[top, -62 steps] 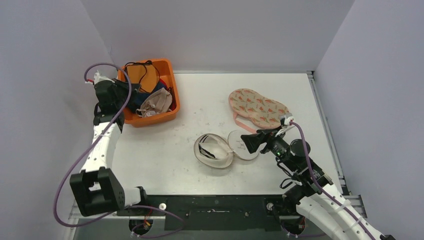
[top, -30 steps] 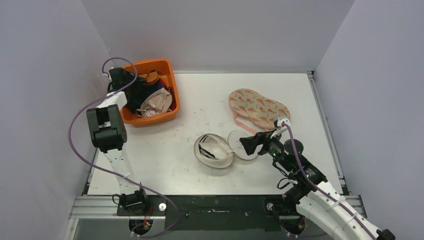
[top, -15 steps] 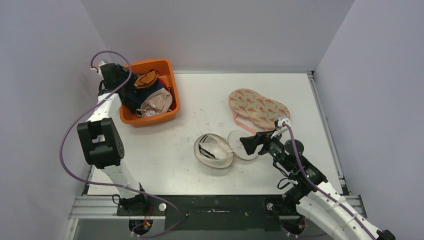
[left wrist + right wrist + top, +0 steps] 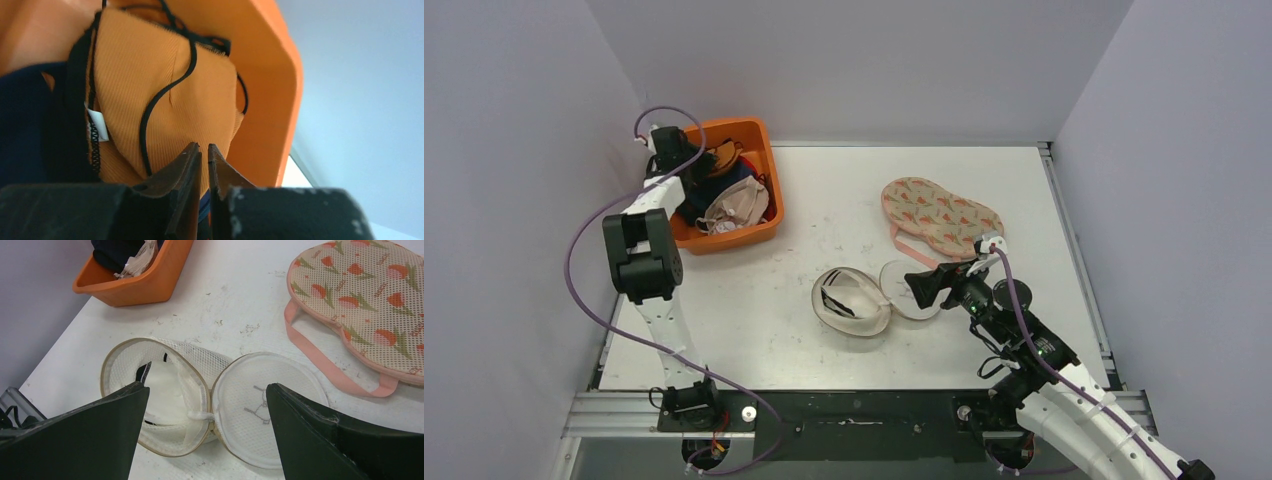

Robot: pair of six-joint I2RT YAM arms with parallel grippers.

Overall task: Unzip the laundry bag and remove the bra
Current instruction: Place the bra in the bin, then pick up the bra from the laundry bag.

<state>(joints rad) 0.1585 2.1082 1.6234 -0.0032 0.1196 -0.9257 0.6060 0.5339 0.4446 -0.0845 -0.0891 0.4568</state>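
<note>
The white mesh laundry bag (image 4: 852, 302) lies unzipped mid-table, with its round lid (image 4: 911, 290) flipped open to the right. In the right wrist view the bag (image 4: 155, 390) holds white padding and a bit of black trim (image 4: 142, 372). My right gripper (image 4: 921, 287) hovers over the lid, open and empty (image 4: 207, 387). An orange bra with black straps (image 4: 721, 157) lies bunched in the orange bin (image 4: 754, 232). My left gripper (image 4: 696, 160) is over the bin. Its jaws are nearly together with nothing between them (image 4: 204, 150), just in front of the bra (image 4: 165, 90).
A pink floral mesh bag (image 4: 939, 215) lies at the back right, also in the right wrist view (image 4: 370, 300). The bin also holds a beige garment (image 4: 736, 208) and a navy one (image 4: 25, 115). Walls close in on the left, back and right.
My left arm swung down and back over the bin, and its wrist shifted a little to the right. The orange bra went from spread out to bunched. The right arm barely moved.
</note>
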